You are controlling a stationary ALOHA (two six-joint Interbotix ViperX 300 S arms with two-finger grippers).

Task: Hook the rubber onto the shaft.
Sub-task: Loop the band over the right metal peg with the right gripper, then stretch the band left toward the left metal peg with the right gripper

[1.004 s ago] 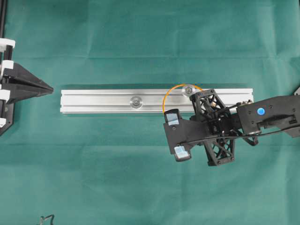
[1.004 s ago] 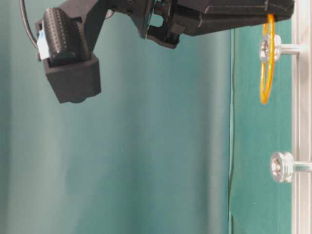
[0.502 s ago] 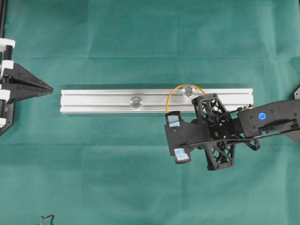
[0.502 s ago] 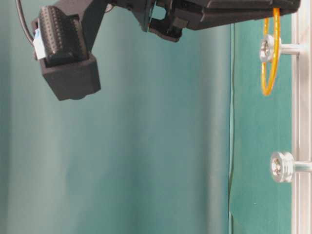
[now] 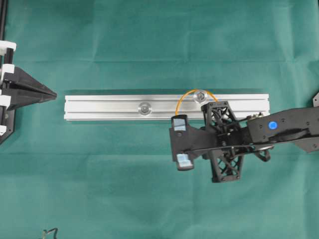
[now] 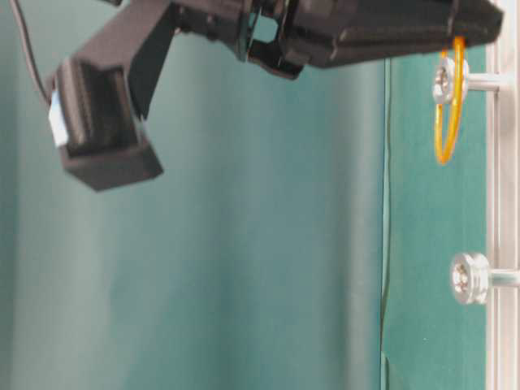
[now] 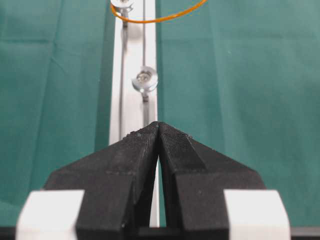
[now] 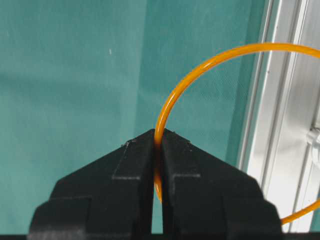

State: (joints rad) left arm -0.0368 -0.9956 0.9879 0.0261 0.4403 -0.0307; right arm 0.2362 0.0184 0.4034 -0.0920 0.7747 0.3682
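Note:
The rubber [image 5: 185, 94] is a thin orange ring arching over the right shaft [image 5: 201, 95] on the silver rail [image 5: 99, 107]. My right gripper [image 5: 215, 103] points down at the rail and is shut on the ring's front side. In the right wrist view the rubber [image 8: 200, 67] rises from between the closed right gripper [image 8: 158, 134]. From table level the rubber [image 6: 447, 122] hangs around the level of that shaft's head [image 6: 443, 81], close to the rail. A second shaft [image 5: 145, 107] stands bare further left. My left gripper [image 7: 158, 125] is shut and empty, off the rail's left end.
Green cloth [image 5: 149, 199] covers the table around the rail. The left arm [image 5: 25, 89] rests at the left edge, its tip pointing along the rail [image 7: 132, 75]. The right arm's wrist camera [image 5: 180, 142] overhangs the cloth in front of the rail.
The right gripper has tilted and shifted slightly, with the rubber still arching over the right shaft's head. The left arm has not moved.

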